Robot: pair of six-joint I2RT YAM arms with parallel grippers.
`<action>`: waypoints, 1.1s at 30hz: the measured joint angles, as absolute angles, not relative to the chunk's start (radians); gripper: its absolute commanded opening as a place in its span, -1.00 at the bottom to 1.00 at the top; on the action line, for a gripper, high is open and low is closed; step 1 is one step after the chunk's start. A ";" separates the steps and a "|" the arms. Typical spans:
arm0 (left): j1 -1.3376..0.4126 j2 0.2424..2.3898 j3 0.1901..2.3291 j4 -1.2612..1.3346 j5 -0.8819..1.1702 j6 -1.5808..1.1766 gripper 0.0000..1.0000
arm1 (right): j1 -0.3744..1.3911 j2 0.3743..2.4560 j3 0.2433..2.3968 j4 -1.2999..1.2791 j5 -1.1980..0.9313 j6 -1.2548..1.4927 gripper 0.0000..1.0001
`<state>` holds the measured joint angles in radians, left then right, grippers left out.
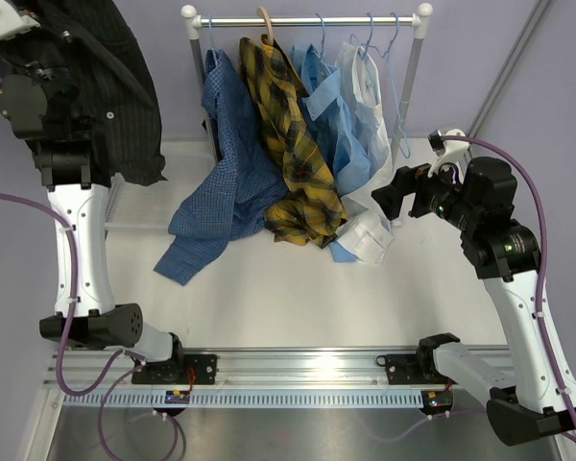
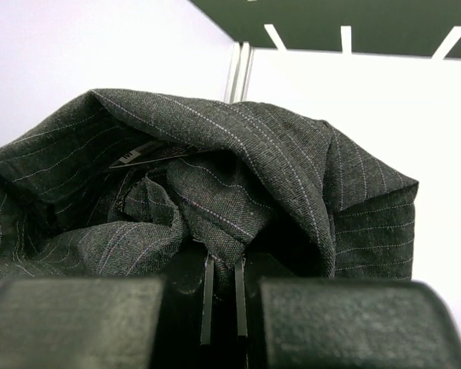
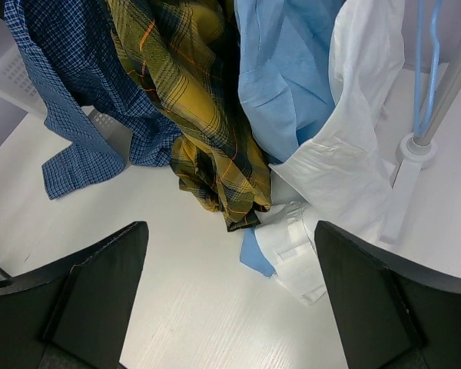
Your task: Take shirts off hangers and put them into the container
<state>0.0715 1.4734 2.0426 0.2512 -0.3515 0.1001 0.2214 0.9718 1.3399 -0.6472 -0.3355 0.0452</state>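
**Pinstriped shirt up in the left claw, four more on the rail**

We see the left claw (image 2: 223, 304) pinched shut on a bunched fold of the black pinstriped shirt (image 1: 115, 86), which hangs from it at the far left of the bench (image 1: 288, 288). We judge it is held high so that the long tails clear the bench before it is lowered into the container (image 3: 11, 77). The right claw (image 1: 389, 202) stands wide open with nothing in it, aimed at the hanging clothes, and we read that as readiness for the next shirt.

On the rail (image 1: 307, 19) hang the dark blue check shirt (image 1: 226, 144), the plaid shirt (image 1: 283, 144), the light blue shirt (image 1: 336, 134) and the white shirt (image 1: 370, 106). Their hems trail onto the bench. A bare hanger (image 1: 400, 96) hangs at the right end.

The views divide the work. Only the left wrist camera shows the grip itself, with cloth caught between the closed jaws. From above, that claw is out of the frame. Only the right wrist camera shows the container's lattice wall plainly, behind the check shirt's sleeve. From above, the arm and the dark shirt cover its left part, so we cannot say for certain that the held shirt is directly over it. It appears close. The top camera alone shows the hooks on the rail.
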 measured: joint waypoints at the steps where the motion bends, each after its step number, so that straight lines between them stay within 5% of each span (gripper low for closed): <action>1: 0.072 1.475 2.019 0.262 -0.350 0.096 -1.00 | 0.221 0.972 1.340 -0.647 -0.336 0.044 0.99; 12: 0.072 1.530 1.608 0.391 -0.279 0.085 -1.00 | 0.221 0.954 1.299 -0.646 -0.385 0.032 0.99; 23: 0.073 1.571 1.544 0.408 -0.242 0.018 -1.00 | 0.221 0.948 1.272 -0.648 -0.387 0.022 0.99; 33: 0.153 1.481 1.203 0.443 -0.336 -0.004 -1.00 | 0.221 0.937 1.233 -0.646 -0.406 0.020 0.99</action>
